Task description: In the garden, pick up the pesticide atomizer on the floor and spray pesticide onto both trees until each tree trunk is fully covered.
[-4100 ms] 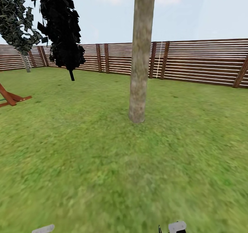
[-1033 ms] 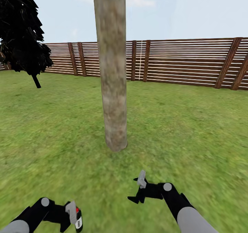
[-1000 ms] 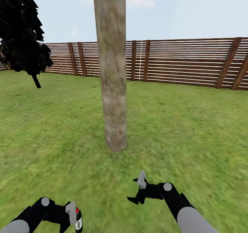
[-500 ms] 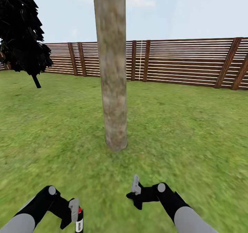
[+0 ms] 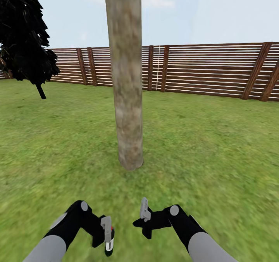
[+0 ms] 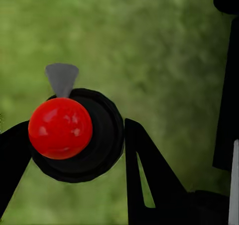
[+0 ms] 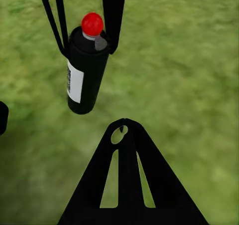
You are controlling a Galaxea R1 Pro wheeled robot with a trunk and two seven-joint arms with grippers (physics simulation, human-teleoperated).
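one unreadable white label (image 7: 75, 82) on atomizer (image 7: 87, 70)

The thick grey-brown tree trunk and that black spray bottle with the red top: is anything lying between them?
Nothing but bare green grass, in the head view, between the thick grey-brown tree trunk and the black red-topped spray bottle.

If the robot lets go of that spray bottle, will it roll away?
Probably a little: the bottle looks round and smooth, so it could roll, though grass would likely slow it. It seems stiff, keeping its shape between the left gripper fingers.
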